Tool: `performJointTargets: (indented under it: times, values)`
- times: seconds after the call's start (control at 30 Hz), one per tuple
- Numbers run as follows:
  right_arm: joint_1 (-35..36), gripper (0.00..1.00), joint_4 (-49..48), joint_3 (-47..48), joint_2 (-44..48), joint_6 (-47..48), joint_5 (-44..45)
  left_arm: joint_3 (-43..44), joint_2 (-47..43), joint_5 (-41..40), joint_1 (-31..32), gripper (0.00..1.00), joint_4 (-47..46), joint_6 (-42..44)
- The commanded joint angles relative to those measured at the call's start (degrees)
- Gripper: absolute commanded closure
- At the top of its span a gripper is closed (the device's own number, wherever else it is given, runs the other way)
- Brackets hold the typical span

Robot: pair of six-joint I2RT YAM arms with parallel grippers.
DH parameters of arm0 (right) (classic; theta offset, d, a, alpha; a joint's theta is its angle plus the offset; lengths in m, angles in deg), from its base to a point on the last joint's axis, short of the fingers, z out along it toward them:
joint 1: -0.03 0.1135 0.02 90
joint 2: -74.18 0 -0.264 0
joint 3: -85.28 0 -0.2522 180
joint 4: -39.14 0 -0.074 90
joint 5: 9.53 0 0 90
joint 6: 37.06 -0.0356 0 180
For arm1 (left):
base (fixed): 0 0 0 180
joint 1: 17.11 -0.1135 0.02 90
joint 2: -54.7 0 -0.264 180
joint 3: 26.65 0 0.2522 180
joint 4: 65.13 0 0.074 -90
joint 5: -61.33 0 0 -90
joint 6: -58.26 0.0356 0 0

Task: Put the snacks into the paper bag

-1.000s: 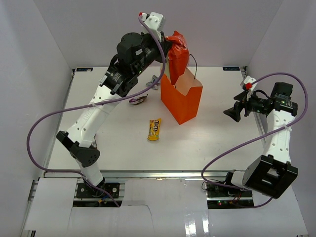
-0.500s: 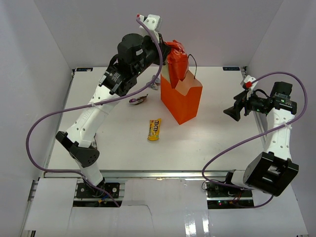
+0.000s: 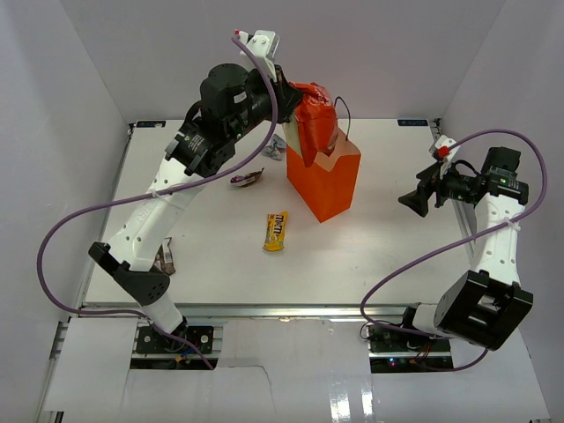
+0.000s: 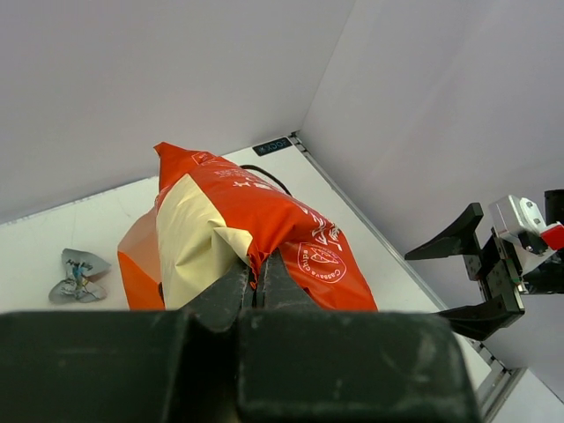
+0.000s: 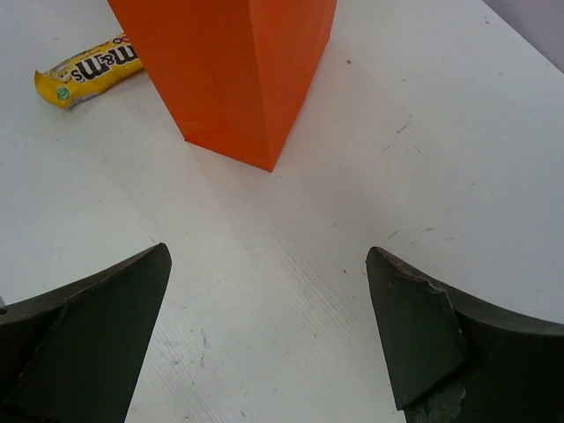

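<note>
My left gripper [image 3: 291, 95] is shut on the top edge of the red-orange chip bag [image 3: 315, 119], which hangs with its lower end inside the mouth of the upright orange paper bag [image 3: 333, 183]. In the left wrist view my gripper [image 4: 256, 273] pinches the chip bag [image 4: 295, 225] above the paper bag's pale inside [image 4: 189, 238]. The yellow candy packet [image 3: 277, 231] lies on the table in front of the paper bag. A purple wrapper [image 3: 247, 180] and a silver-grey wrapper [image 3: 275, 148] lie left of the paper bag. My right gripper [image 3: 412, 201] is open and empty, right of the bag.
A small pinkish wrapper [image 3: 165, 258] lies by the left arm's lower link. The right wrist view shows the paper bag's base [image 5: 238, 79] and the yellow packet [image 5: 88, 70] ahead of my open gripper [image 5: 269, 264]. White walls enclose the table [image 3: 388, 256].
My left gripper has lowered the chip bag further into the paper bag's mouth. The left arm has shifted, uncovering the pinkish wrapper. The right arm has not moved.
</note>
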Motion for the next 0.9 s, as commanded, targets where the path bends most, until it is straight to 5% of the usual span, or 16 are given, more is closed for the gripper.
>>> performJointTargets:
  times: [0.0, 0.33, 0.47, 0.63, 0.87]
  values:
    - [-0.1, 0.03, -1.1, -0.7, 0.4, -0.8, -1.6, -1.1, -3.2, 1.5, -0.2, 1.0, -0.9, -2.4]
    - [-0.1, 0.03, -1.1, -0.7, 0.6, -0.9, -1.8, -1.3, -0.5, 1.5, -0.2, 1.0, 0.4, -4.1]
    - [-0.1, 0.03, -1.2, -1.1, 0.6, -0.8, -1.8, -0.4, 0.4, 3.4, -0.3, 0.64, 0.4, -4.8]
    - [0.0, 0.03, -1.4, -1.1, 0.6, -1.2, -1.9, 0.7, 2.5, 4.0, -0.2, 0.44, 0.5, -5.1]
    - [0.0, 0.03, 0.5, -1.3, 0.9, 0.1, -1.9, 4.7, 4.5, 4.4, -0.7, 0.32, -0.1, -4.4]
